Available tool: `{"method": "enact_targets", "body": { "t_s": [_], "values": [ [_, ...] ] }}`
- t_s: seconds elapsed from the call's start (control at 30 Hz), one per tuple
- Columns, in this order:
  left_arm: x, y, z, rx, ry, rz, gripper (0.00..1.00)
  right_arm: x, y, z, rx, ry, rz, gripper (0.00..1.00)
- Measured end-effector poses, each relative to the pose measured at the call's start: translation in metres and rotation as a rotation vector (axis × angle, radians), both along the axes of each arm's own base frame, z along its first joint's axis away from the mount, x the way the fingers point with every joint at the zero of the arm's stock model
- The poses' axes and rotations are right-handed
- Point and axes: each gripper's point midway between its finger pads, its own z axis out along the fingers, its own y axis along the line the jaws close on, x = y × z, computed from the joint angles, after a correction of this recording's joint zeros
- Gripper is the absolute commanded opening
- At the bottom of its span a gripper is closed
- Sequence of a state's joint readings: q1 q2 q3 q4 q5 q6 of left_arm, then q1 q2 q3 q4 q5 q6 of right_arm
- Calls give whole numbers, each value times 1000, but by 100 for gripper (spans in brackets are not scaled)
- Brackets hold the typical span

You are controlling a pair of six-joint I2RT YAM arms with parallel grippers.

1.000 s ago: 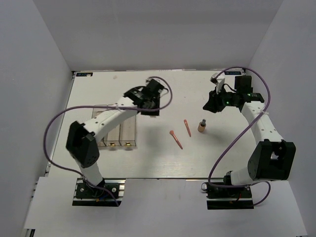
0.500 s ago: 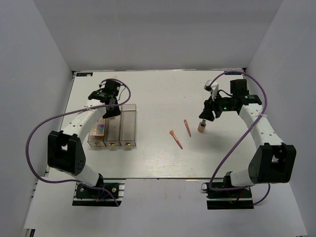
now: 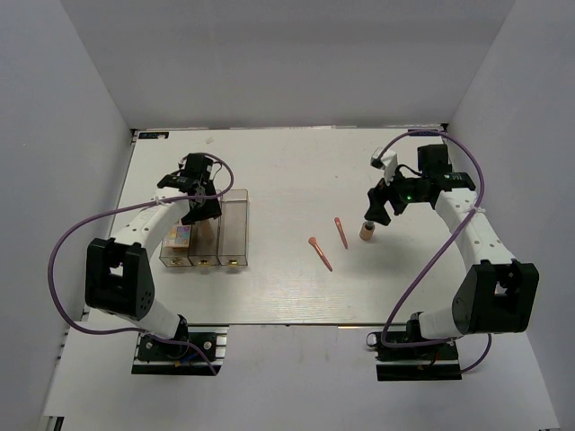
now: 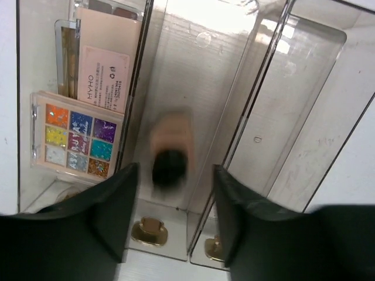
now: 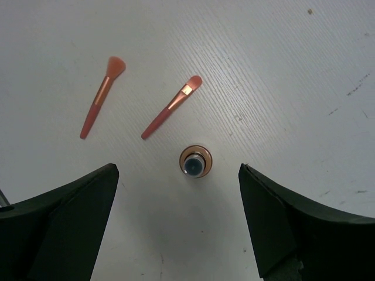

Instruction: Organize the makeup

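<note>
My left gripper [image 4: 174, 170] hangs open over the clear box's [image 3: 232, 235] middle compartment. A blurred tan bottle with a dark cap [image 4: 171, 153] is in that compartment below the fingers, touching neither. The left compartment holds a multicolour palette [image 4: 76, 140] and a pink palette [image 4: 105, 58]. In the top view the left gripper [image 3: 199, 208] is above the box's far end. My right gripper [image 5: 177, 168] is wide open above a second tan bottle [image 5: 195, 161], which stands upright on the table [image 3: 367, 231]. Two coral-pink brush sticks [image 5: 102, 96] [image 5: 171, 107] lie just left of it.
The box's right compartment [image 4: 304, 88] shows nothing in it. Gold knobs [image 4: 149, 230] sit at the box's near end. White walls close the table on three sides. The sticks [image 3: 320, 253] [image 3: 340, 233] lie near the table's middle.
The left arm swung from the table's middle to the box, and its jaws opened, letting the bottle go. The right gripper opened wide and settled over the standing bottle.
</note>
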State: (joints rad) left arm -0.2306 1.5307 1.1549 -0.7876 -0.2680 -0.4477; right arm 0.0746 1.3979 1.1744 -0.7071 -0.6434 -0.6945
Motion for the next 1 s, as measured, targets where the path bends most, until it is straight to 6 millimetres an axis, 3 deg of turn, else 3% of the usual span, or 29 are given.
{"method": "enact_targets", "body": {
  "t_s": [0.2, 0.47, 0.53, 0.67, 0.77, 0.87, 0.97, 1.0],
  "values": [
    [2, -4, 0, -23, -8, -8, 86, 9, -15, -13, -104, -17, -27, 89],
    [3, -14, 6, -76, -24, -33, 89, 12, -21, -48, -201, 51, -31, 89],
    [7, -24, 18, -129, -70, -70, 88, 10, -19, -60, -216, 78, -22, 89],
    [14, -49, 64, -267, -246, -167, 87, 6, -14, -85, -249, 133, -6, 89],
    [13, -62, 95, -346, -369, -230, 87, 8, -11, -101, -274, 158, -2, 82],
    [10, -70, 109, -393, -429, -270, 87, 12, -9, -114, -303, 169, -7, 67],
    [7, -74, 107, -414, -435, -289, 87, 12, -8, -127, -332, 195, -7, 41],
    [6, -75, 105, -419, -433, -293, 87, 13, -9, -131, -346, 200, -7, 24]
  ]
}}
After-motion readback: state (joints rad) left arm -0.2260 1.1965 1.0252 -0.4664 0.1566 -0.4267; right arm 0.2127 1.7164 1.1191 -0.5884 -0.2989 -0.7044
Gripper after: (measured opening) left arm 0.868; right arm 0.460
